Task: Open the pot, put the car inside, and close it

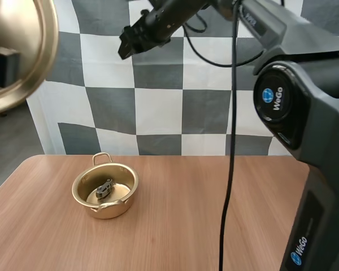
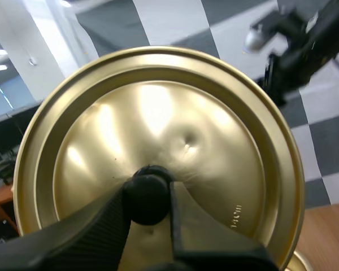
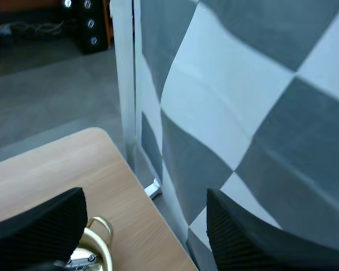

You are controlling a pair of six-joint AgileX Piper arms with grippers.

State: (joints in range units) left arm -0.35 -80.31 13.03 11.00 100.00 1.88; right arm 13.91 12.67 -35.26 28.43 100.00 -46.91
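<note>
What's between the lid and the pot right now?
Nothing: in the high view the lid hangs well above the pot, with only empty air between them. The car sits inside the pot.

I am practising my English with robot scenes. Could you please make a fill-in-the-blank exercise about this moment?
1. The car lies inside the ____.
2. The left gripper pinches the lid by its ____.
3. The right gripper is ____, holding nothing.
Missing words: pot; knob; open.
</note>
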